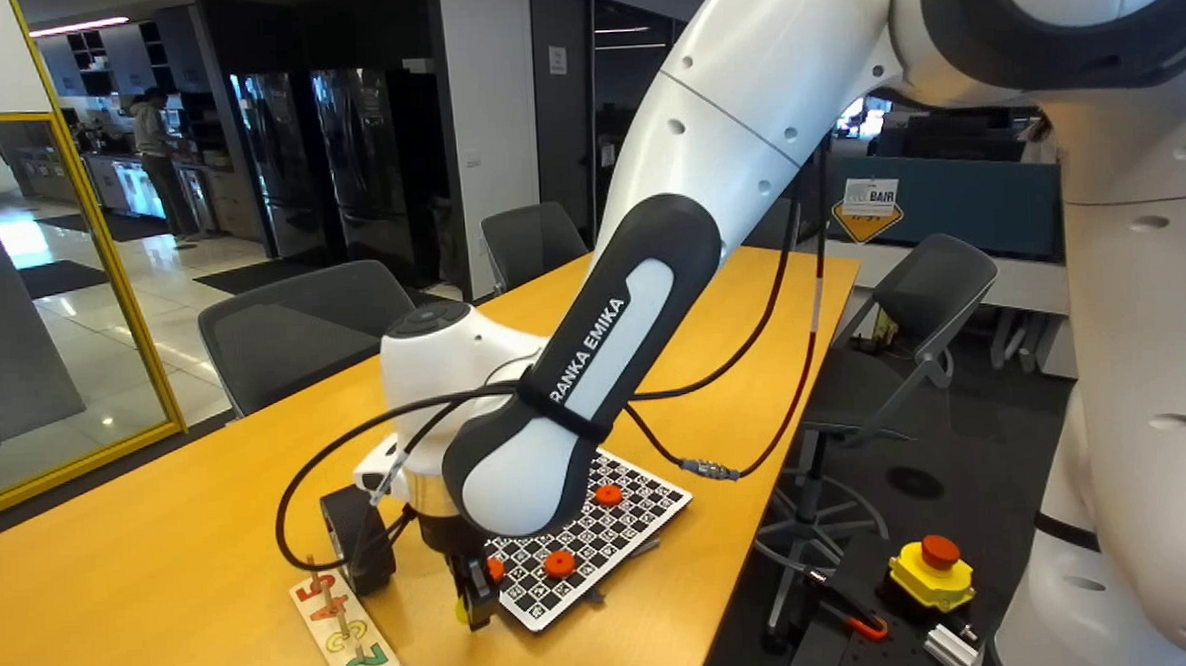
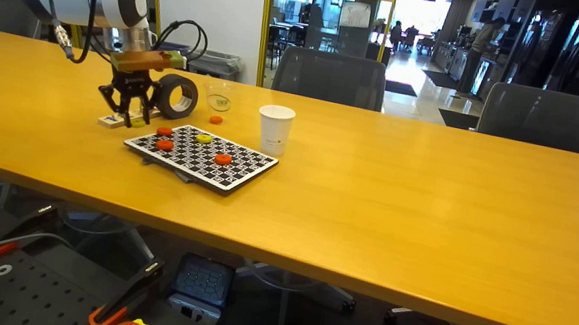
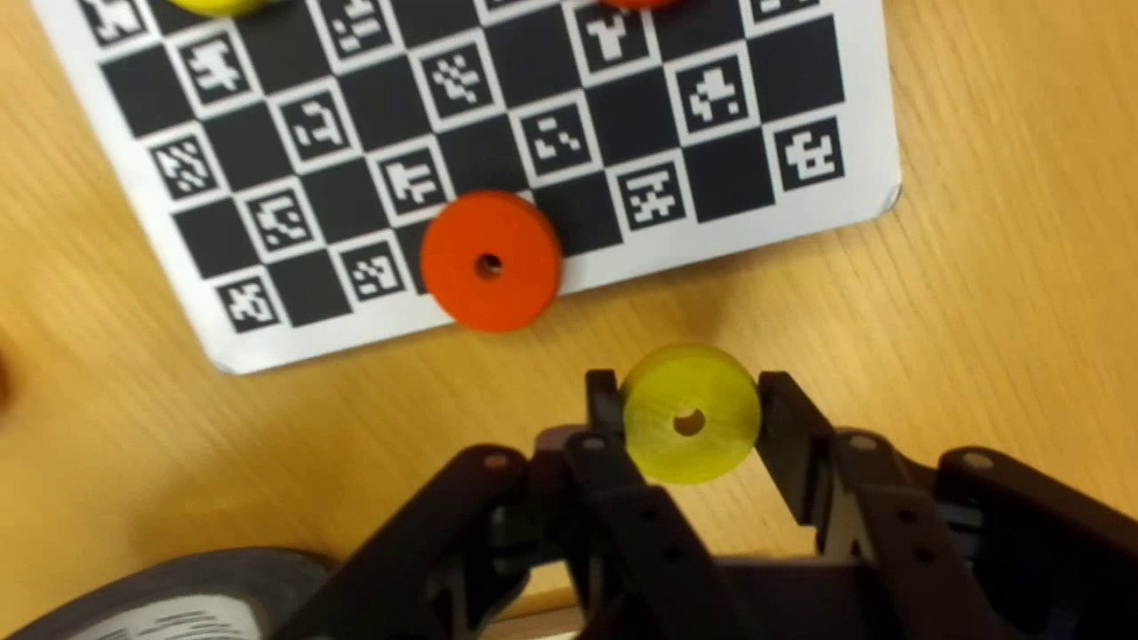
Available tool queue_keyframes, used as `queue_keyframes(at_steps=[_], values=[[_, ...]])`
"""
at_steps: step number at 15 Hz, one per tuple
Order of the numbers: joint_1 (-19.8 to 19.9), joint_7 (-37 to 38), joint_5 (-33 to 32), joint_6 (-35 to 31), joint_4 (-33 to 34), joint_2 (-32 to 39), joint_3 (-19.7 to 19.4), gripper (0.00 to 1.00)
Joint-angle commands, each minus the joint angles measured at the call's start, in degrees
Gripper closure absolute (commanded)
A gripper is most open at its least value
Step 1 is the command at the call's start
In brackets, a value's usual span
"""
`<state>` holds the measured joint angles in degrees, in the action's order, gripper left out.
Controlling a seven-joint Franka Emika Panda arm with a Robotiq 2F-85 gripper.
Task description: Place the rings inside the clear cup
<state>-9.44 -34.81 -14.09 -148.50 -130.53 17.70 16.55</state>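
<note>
My gripper (image 3: pixel 690 404) is shut on a yellow ring (image 3: pixel 690 458), pinched at its sides above the table. In an exterior view the held yellow ring (image 2: pixel 138 123) sits beside the checkered board (image 2: pixel 244 170). Three orange-red rings (image 2: pixel 165 132) (image 2: pixel 164 145) (image 2: pixel 223 159) and a yellow ring (image 2: pixel 204 138) lie on the board. An orange-red ring (image 3: pixel 492 262) on the board's edge is close to my gripper in the wrist view. The clear cup (image 2: pixel 218 94) stands behind the board, with an orange-red ring (image 2: pixel 216 119) at its bottom, apparently inside. The cup is hidden in an exterior view.
A black tape roll (image 2: pixel 164 96) stands on edge between my gripper and the clear cup. It also shows in the wrist view (image 3: pixel 298 569). A wooden number board with pegs (image 1: pixel 351 634) lies beside it. A white cup (image 2: pixel 274 132) stands behind the board's far corner.
</note>
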Motion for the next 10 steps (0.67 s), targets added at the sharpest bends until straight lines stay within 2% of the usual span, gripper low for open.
queue_keyframes(at_steps=[1, 6, 10], values=[[2.1, -1.6, 2.2, 4.7, 0.1, -6.9, -0.6, 0.79], [4.6, -1.4, 2.9, 7.8, 3.5, -10.6, -4.9, 0.79], [7.0, -1.2, 3.3, 8.8, 8.1, -8.8, -9.1, 0.79]])
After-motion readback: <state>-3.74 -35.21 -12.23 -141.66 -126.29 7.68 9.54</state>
